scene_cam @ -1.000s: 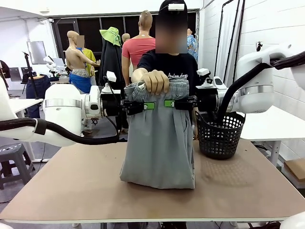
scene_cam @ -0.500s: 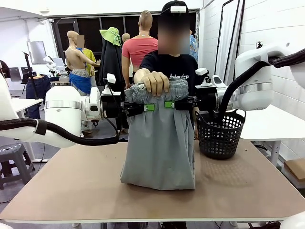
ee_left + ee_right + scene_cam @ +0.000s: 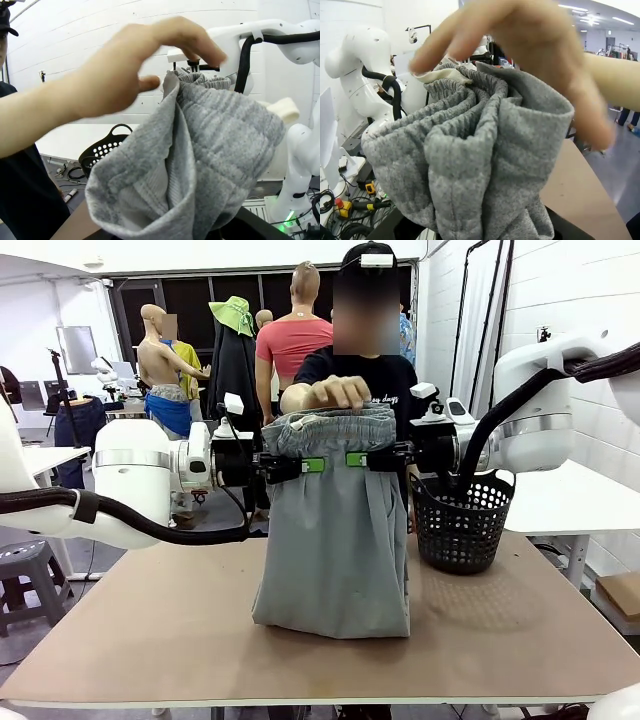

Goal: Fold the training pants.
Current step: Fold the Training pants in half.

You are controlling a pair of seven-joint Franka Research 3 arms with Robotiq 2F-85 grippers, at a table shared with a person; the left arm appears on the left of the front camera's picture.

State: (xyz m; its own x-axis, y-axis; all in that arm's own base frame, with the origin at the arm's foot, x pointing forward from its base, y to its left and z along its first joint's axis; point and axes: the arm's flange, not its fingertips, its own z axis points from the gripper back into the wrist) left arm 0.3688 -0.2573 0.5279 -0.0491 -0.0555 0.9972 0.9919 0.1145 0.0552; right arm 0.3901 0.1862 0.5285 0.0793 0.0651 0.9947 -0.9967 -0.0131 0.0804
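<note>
The light grey training pants (image 3: 333, 540) hang upright over the table, waistband up, lower part resting folded on the tabletop. My left gripper (image 3: 312, 464) is shut on the waistband's left side and my right gripper (image 3: 356, 458) is shut on its right side. The person's hand (image 3: 337, 393) hovers just above the gathered waistband, fingers lifted off it. In the left wrist view the bunched waistband (image 3: 200, 150) sits close up with the hand (image 3: 125, 75) open above it. In the right wrist view the gathered cloth (image 3: 470, 150) lies under the blurred hand (image 3: 520, 55).
A black mesh basket (image 3: 461, 523) stands on the table at the right, just behind my right arm. The brown tabletop (image 3: 150, 630) extends left and in front of the pants. The person stands at the far edge.
The person's hand has let go of the waistband and lifted slightly above it. Both grippers stay put, holding the pants.
</note>
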